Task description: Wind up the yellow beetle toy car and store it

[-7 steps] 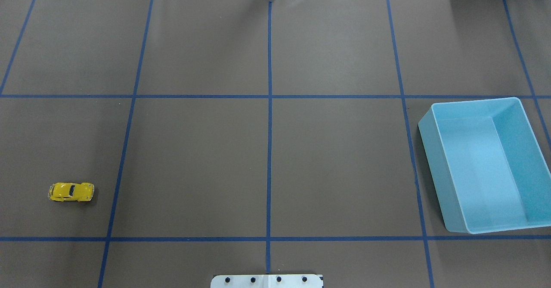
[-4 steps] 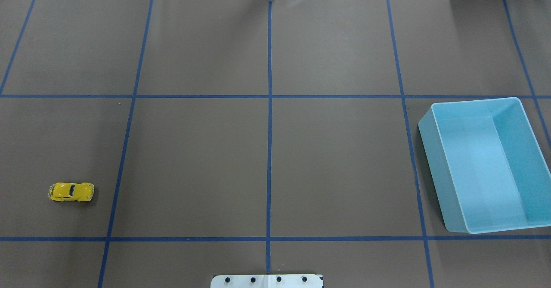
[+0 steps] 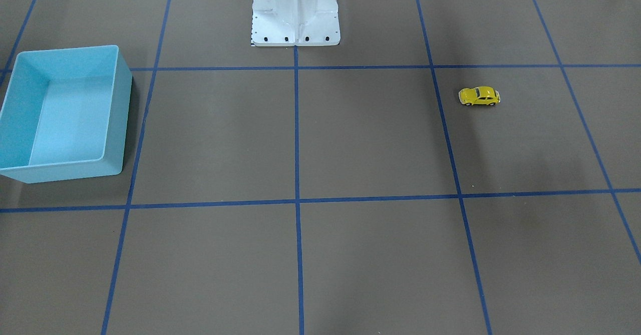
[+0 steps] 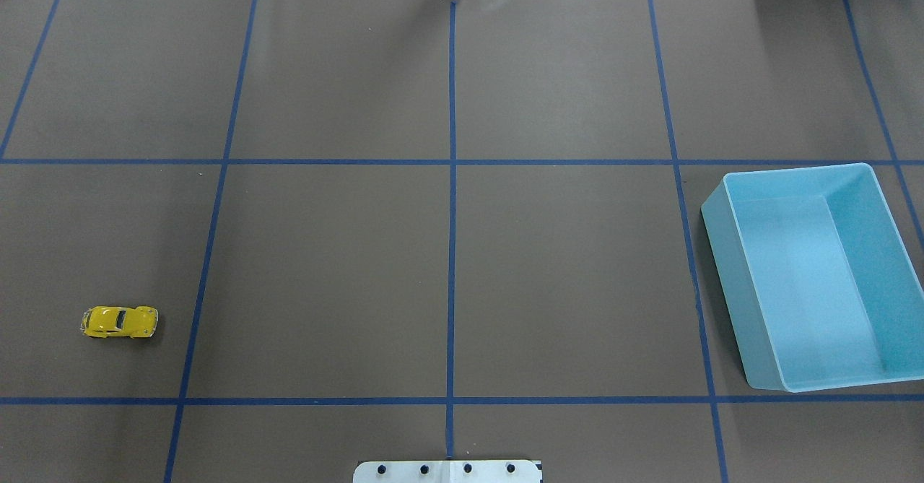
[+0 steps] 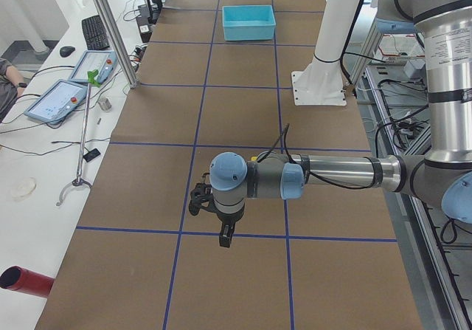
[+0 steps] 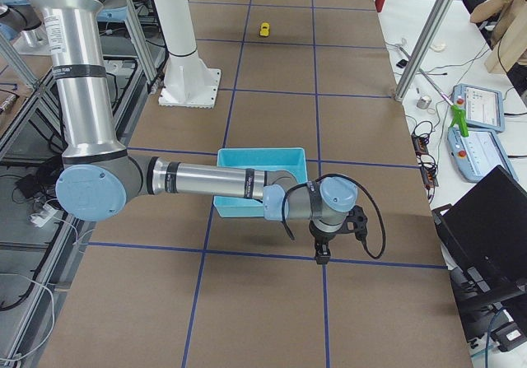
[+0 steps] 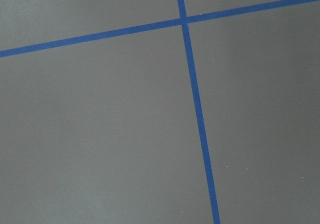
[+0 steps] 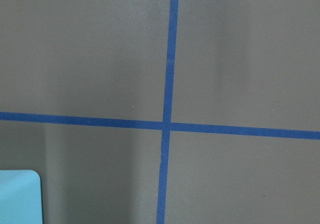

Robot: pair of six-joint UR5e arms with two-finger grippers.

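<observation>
**Task at zero: no wind-up, no storing yet**

Nothing done so far, judging by the layout.

- Spotting yellow beetle toy car (image 4: 119,322) on its wheels on the brown mat (image 4: 447,273), on the robot's-left side of the table. Nothing touching it.
- Finding light blue bin (image 4: 722,252) on the robot's-right side, empty, well apart from the car.
- Catching left gripper (image 5: 225,235) only in the left side view, pointing down over a tape line. Can't tell how far open, but nothing in it. Left wrist camera giving only bare mat and blue tape.
- Same for right gripper (image 6: 323,257): side views only, pointing down just beside the bin on the operators' side. Can't tell opening, but empty too. Right wrist camera catching one bin corner at its edge.

Left to do, i.e. everything:
1. Reach and grip the car.
2. Wind it up, probably by dragging the wheels back on the mat.
3. Carry it across the table.
4. Drop it in the bin.

Expecting a long traverse or a hand-over, given the gap.
</observation>
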